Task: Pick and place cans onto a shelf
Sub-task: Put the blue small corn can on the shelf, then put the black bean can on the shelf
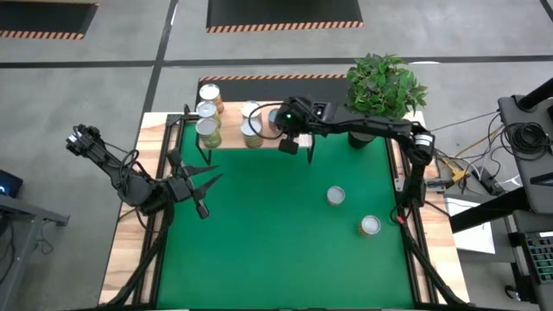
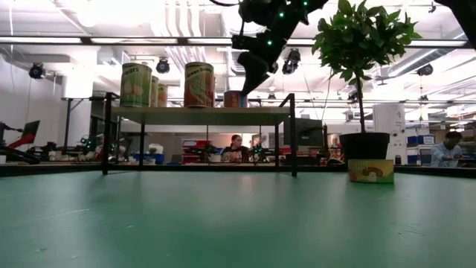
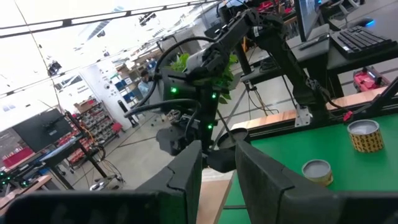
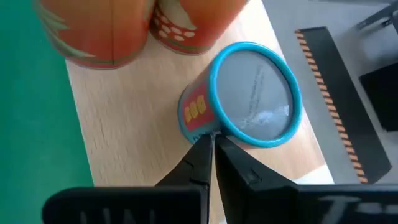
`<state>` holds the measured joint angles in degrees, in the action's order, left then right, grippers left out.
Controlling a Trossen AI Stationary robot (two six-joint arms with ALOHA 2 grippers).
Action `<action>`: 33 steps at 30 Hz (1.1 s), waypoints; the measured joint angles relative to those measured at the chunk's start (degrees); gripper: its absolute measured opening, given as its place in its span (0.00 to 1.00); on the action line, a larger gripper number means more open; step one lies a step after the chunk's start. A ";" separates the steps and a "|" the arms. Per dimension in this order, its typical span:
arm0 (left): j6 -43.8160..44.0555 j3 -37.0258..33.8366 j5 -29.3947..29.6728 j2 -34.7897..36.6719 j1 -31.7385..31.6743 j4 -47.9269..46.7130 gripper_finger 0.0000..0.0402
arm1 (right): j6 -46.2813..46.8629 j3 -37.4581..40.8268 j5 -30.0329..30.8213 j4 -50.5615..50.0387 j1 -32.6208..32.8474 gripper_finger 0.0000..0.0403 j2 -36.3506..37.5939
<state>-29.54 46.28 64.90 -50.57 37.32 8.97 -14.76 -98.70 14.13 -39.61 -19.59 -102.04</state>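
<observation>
Hovering over the shelf (image 1: pixel 238 138) at the far edge of the green mat (image 1: pixel 276 233), the right gripper (image 4: pixel 211 149) is showing its two dark fingers pressed together, tips just at the rim of a blue-rimmed can (image 4: pixel 249 96) standing on the pale board; whether the tips are actually touching that rim is hard to make out, and nothing is being held between them. Two orange-sided cans (image 4: pixel 112 31) are sitting just beside it, cut off by the picture's edge. Seen from above, six cans are crowding the shelf's left and middle, the arm partly hiding one. Two more cans (image 1: pixel 336 196) (image 1: pixel 370 225) are resting on the mat, well apart from the shelf. The left gripper (image 1: pixel 203 186) is waiting near the mat's left edge, fingers slightly apart, holding nothing. A potted plant (image 1: pixel 384 86) is standing at the shelf's right.
</observation>
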 joint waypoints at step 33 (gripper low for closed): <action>0.16 0.00 0.00 -0.02 0.00 0.55 0.20 | 41.27 13.50 -13.96 -19.56 29.19 0.02 11.67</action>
<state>-29.38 46.28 64.90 -50.59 37.32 9.52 26.51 -85.19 0.17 -59.17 9.60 -90.38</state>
